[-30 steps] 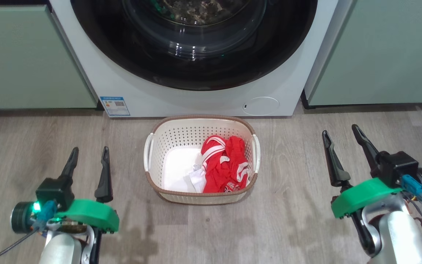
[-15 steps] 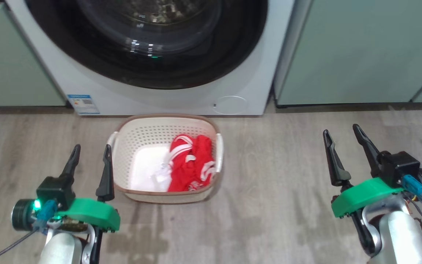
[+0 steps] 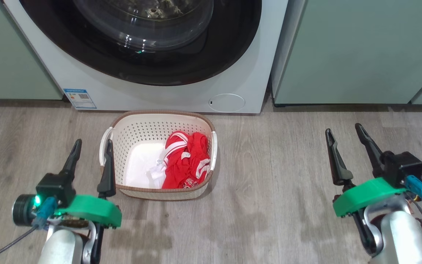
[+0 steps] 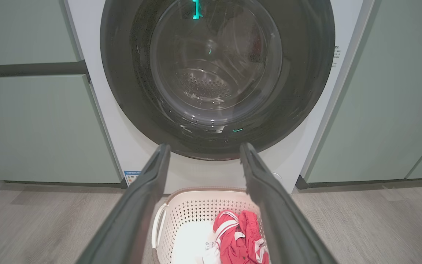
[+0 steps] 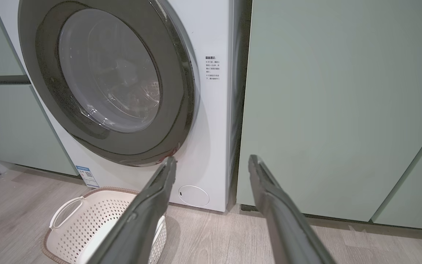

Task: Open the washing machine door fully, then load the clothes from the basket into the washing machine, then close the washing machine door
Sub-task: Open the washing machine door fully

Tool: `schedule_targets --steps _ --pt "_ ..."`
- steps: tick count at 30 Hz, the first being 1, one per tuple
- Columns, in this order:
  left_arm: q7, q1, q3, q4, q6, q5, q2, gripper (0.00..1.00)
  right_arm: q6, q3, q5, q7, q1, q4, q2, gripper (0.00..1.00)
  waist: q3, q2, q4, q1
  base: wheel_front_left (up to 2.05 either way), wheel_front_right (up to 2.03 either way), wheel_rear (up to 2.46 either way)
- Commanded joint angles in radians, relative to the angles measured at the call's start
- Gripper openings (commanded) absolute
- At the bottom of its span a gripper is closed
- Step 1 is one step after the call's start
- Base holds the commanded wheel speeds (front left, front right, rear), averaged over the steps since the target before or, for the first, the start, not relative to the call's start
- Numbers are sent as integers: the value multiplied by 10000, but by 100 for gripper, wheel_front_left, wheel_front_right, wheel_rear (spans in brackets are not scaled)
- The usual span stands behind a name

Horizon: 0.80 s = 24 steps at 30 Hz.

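At twelve o'clock: washing machine door (image 3: 139, 40) is shut.
Left gripper (image 3: 93, 142), eight o'clock, and right gripper (image 3: 343, 128), four o'clock, are held parted, empty.

Bright, even light, soft floor (image 3: 269, 165) shadows; glare flecks the washing machine door (image 3: 141, 44); wrist-view edges seem bowed.

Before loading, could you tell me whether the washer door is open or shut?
Shut: the door lies flush against the washer front, with no gap in either wrist view.
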Motion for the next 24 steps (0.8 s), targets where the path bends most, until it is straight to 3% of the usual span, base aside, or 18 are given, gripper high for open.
schedule_targets --steps 1,11,12,13,24 --pt "-126 -437 350 -366 -57 44 169 100 -2 222 70 -107 -273 -314 -26 100 3 0 -1 0 0 0 0" --pt "-126 -483 386 -307 -96 105 155 100 -2 234 64 -164 -303 -290 -26 100 39 0 16 0 0 0 0" --pt "-126 -488 390 -303 -97 113 151 100 -2 228 98 -164 -305 -287 -26 71 41 0 19 0 0 0 0" --pt "-126 -493 394 -301 -100 117 145 100 -2 227 136 -156 -308 -282 -26 0 41 0 22 0 0 0 0" --pt "-126 -498 452 -350 -167 147 87 100 -2 275 239 -138 -321 -254 -26 0 88 0 32 0 0 0 0"
